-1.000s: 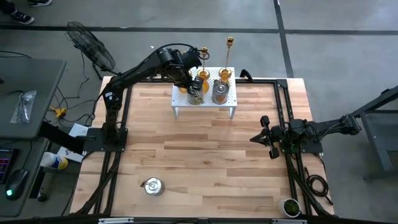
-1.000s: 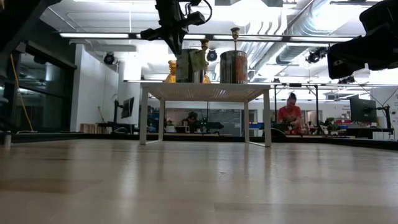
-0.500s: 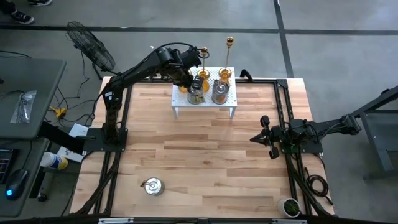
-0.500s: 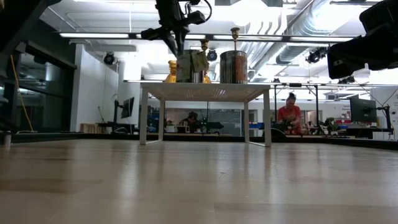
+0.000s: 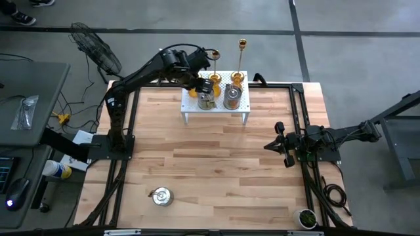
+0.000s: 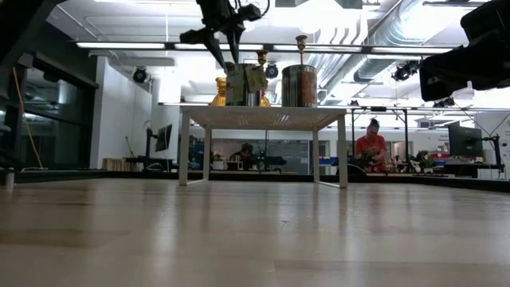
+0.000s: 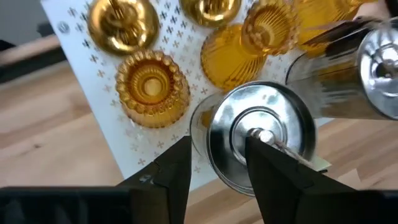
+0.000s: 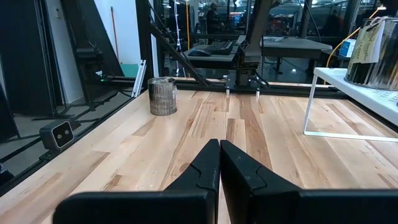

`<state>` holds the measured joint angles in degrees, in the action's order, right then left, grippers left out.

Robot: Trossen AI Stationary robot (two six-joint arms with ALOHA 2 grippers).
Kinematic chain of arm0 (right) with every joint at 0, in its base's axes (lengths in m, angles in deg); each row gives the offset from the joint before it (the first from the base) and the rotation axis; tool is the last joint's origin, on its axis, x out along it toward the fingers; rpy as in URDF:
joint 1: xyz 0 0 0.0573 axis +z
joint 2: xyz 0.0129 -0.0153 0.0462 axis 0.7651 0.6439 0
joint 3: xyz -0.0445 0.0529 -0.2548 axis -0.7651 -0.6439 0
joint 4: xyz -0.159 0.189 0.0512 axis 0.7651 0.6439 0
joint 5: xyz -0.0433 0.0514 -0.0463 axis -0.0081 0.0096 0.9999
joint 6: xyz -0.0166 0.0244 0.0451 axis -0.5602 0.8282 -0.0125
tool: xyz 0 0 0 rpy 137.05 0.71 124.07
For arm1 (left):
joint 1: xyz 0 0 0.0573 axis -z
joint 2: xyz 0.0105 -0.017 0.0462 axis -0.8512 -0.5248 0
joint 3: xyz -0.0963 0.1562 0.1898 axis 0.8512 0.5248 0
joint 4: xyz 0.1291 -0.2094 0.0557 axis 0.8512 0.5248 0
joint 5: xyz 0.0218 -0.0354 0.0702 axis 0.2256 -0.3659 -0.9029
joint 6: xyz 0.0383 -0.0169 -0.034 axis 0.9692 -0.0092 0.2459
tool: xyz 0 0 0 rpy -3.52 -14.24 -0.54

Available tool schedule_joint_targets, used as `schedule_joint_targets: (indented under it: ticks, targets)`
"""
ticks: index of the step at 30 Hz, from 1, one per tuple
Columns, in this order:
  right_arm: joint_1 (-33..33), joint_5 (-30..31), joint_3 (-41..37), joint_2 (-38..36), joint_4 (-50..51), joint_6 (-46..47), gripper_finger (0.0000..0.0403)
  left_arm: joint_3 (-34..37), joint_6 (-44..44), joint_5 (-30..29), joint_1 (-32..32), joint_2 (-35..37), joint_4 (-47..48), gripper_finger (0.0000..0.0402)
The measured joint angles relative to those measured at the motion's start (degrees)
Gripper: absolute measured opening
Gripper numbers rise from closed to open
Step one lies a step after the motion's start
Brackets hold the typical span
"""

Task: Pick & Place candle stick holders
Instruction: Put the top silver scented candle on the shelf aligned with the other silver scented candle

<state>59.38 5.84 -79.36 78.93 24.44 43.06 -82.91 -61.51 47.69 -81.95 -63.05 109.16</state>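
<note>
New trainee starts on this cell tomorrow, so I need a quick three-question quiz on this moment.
1. True or false: every silver pot is on the rack.
2. Which gripper hangs above the rack? A left B right
3. Fill in: the right gripper's fingers are ____.

Key:
1. False: one pot stands on the table, two pots on the rack.
2. A, open over a pot.
3. shut

I work in what looks like a robotics lab: exposed ceiling ducts (image 6: 414, 32) and strip lights overhead, my wooden table (image 5: 216, 170) on a concrete floor, a person (image 6: 371, 147) at distant desks, probably with monitors.
</note>
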Motion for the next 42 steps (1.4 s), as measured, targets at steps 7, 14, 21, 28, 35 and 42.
schedule_joint_targets:
  ticks: [7, 14, 21, 28, 35, 42]
  targets:
    - [-0.01, 0.0, 0.0, 0.0, 0.01, 0.0, 0.0003, 0.0, 4.09, -6.2, 3.2, 3.49, 1.99, 0.0144]
    - [0.0, 0.0, 0.0, 0.0, 0.01, 0.0, 0.0004, 4.12, 12.14, -10.64, 8.31, 6.51, -0.77, 0.0061]
    - [0.01, 0.0, -0.02, 0.01, 0.01, 0.0, 0.0005, 23.32, 15.18, -13.83, 11.8, 16.46, -17.16, 0.0006]
    - [0.0, 0.0, -0.02, 0.0, 0.07, 0.0, 0.0003, 52.58, 22.31, -20.87, 15.55, 30.58, -46.65, 0.0001]
    - [0.0, 0.0, -0.01, 0.02, 0.09, 0.0, 0.0003, 73.98, 33.78, -20.17, 16.54, 35.37, -76.81, 0.0001]
    - [0.01, -0.02, -0.02, 0.04, 0.11, 0.01, 0.0003, 81.17, 41.87, -23.55, 16.54, 34.93, -90.74, 0.0]
